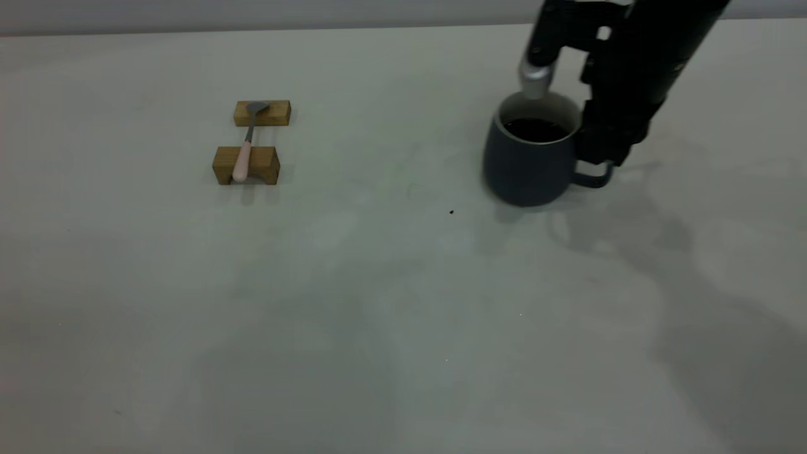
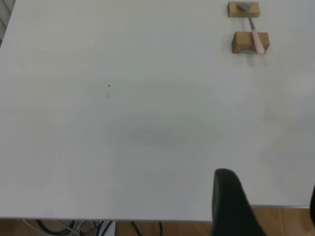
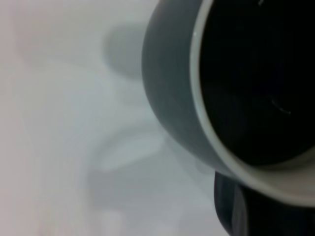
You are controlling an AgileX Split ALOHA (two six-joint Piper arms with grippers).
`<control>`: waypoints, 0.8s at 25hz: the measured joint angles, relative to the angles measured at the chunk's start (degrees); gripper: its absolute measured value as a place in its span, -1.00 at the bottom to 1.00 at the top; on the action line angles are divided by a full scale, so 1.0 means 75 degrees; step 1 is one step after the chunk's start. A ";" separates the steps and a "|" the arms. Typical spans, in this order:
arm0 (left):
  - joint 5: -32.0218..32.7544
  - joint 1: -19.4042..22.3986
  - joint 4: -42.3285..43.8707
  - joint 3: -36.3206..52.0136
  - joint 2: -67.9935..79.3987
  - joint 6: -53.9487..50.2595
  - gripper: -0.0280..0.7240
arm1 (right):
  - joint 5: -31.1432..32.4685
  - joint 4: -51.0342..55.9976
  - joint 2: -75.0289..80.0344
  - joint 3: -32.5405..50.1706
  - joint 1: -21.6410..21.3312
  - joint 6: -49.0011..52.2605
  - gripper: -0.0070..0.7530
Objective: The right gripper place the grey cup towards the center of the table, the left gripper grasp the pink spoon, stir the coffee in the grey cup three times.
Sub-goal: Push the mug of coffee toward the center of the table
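Grey cup (image 1: 529,162) handle sits clamped in my right gripper (image 1: 602,165) fingers, coffee (image 1: 534,129) inside, right of desk (image 1: 378,302) centre. Pink spoon (image 1: 243,159) rests across wooden blocks (image 1: 246,165). Left gripper (image 2: 266,206): fingers apart.

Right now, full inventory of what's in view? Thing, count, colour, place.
cup: 1, dark grey with white inside, right of table centre, upright
coffee: 1, near black, inside the cup
spoon: 1, pink handle and grey metal bowl, lying across the two blocks at left
wooden blocks: 2, brown, left side, one behind the other
speck: 1, dark, on the table near centre
table: 1, pale grey-white
right gripper: 1, black, at the cup's handle
left gripper: 1, black, above the near table edge, far from the spoon
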 joint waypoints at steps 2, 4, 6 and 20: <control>0.0000 0.0000 0.0000 0.0000 0.0000 0.0000 0.30 | -0.0064 0.0120 0.0009 0.0000 0.0209 0.0000 -0.46; 0.0000 0.0000 0.0000 0.0000 0.0000 0.0000 0.30 | -0.0136 0.0242 0.0023 0.0000 0.0429 0.0000 -0.46; 0.0000 0.0000 0.0000 0.0000 0.0000 0.0000 0.30 | -0.0194 0.0400 0.0023 0.0000 0.0606 0.0000 -0.46; 0.0000 0.0000 0.0000 0.0000 0.0000 0.0000 0.30 | -0.0415 0.1653 0.0065 0.0000 0.0967 0.0000 -0.03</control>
